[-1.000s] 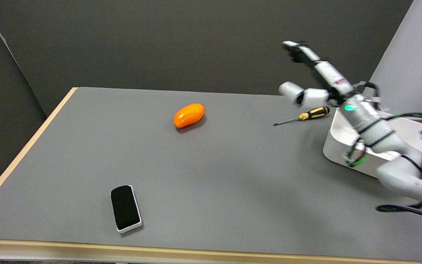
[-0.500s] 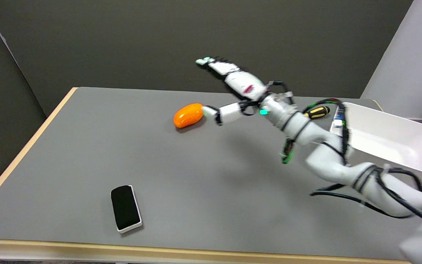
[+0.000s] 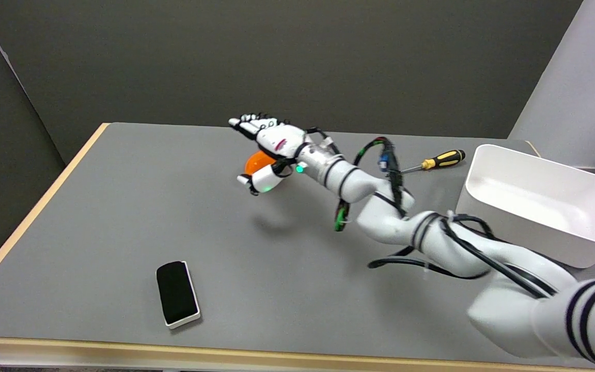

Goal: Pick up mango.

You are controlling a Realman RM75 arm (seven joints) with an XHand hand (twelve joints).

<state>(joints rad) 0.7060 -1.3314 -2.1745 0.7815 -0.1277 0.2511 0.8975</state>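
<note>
The orange mango (image 3: 256,161) lies on the grey table (image 3: 122,206) toward the far middle, mostly hidden behind my right hand (image 3: 266,150). That hand hovers over it with its fingers (image 3: 251,124) stretched out flat above and the thumb (image 3: 261,182) reaching down in front. Nothing is gripped; only a small orange patch shows between thumb and fingers. Whether the hand touches the mango I cannot tell.
A yellow-and-black screwdriver (image 3: 434,163) lies at the far right, next to a white bin (image 3: 540,199). A black eraser block with a white base (image 3: 176,293) sits near the front edge at the left. My arm with its cables (image 3: 406,227) crosses the right half of the table.
My right arm has swung left from beside the bin and lowered. The hand, which stood high right of the mango, is now directly over it and covers most of it.
</note>
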